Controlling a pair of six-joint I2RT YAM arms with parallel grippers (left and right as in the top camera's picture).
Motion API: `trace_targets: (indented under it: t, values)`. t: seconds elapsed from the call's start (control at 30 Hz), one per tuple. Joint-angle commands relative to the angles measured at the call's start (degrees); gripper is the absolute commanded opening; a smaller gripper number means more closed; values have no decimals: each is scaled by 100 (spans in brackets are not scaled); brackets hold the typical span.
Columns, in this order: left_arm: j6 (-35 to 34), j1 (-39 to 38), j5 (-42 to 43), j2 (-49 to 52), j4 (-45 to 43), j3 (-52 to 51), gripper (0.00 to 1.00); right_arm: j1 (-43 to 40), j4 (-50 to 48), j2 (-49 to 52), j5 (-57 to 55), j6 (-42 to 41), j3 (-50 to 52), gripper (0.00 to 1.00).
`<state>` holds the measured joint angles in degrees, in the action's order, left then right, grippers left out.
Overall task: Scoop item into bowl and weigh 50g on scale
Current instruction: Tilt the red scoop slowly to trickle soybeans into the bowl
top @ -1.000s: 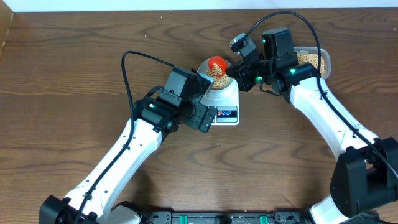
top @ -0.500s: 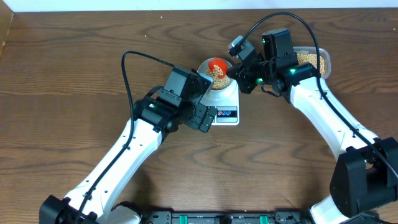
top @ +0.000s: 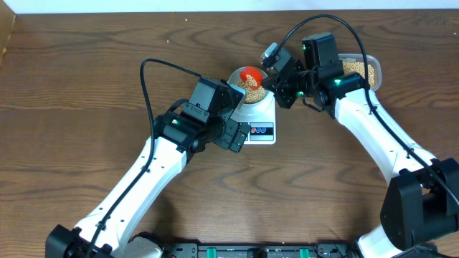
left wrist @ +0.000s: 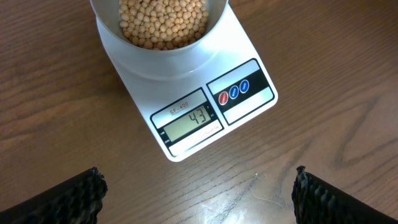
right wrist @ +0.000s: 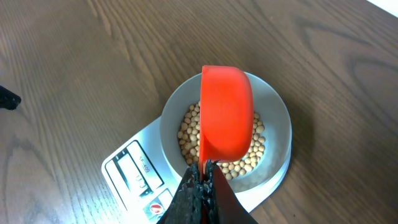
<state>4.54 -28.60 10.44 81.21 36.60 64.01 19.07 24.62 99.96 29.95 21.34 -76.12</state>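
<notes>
1 bowl w/ beans on 1 scale, 1 red scoop

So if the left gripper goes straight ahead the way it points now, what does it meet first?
Probably the scale, at its display end, which lies centred ahead of the open left gripper; the bowl sits behind it. Depth is unclear.
</notes>
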Motion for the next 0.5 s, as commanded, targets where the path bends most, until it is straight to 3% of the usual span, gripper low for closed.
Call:
trace_targets:
  t: [0.0,0.47]
  values:
    - [39,31,50,-52,0,7,98,9,0,-140,17,-260,2,1]
    - [39,31,50,-52,0,7,98,9,-61,-140,17,-461,2,1]
